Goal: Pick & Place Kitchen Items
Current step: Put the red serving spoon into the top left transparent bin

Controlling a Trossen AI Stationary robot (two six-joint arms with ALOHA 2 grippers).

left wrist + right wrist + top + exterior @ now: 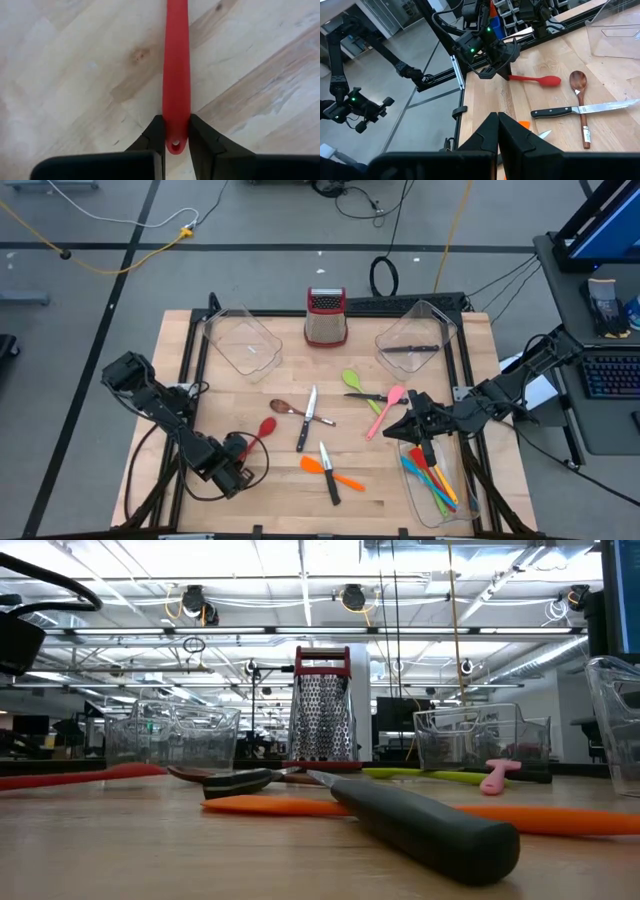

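A red spoon lies on the wooden table near its left front, and my left gripper is shut on its handle end. My right gripper hangs shut and empty above the near-right clear bin, which holds several coloured utensils. Loose on the table lie a brown spoon, a knife, an orange spatula crossed by another knife, a green spoon and a pink spatula. My left gripper pinches the free end of the red spoon's handle, just by its hanging hole, between its two fingers. The fingers come from above, pointing down, and lie across the handle. The spoon lies flat on the table, its bowl pointing away toward the middle.
A steel grater with a red top stands at the far middle. Two clear bins sit at the far side, one on the left and one on the right with a black-handled knife inside. Bare wood shows along the near left edge.
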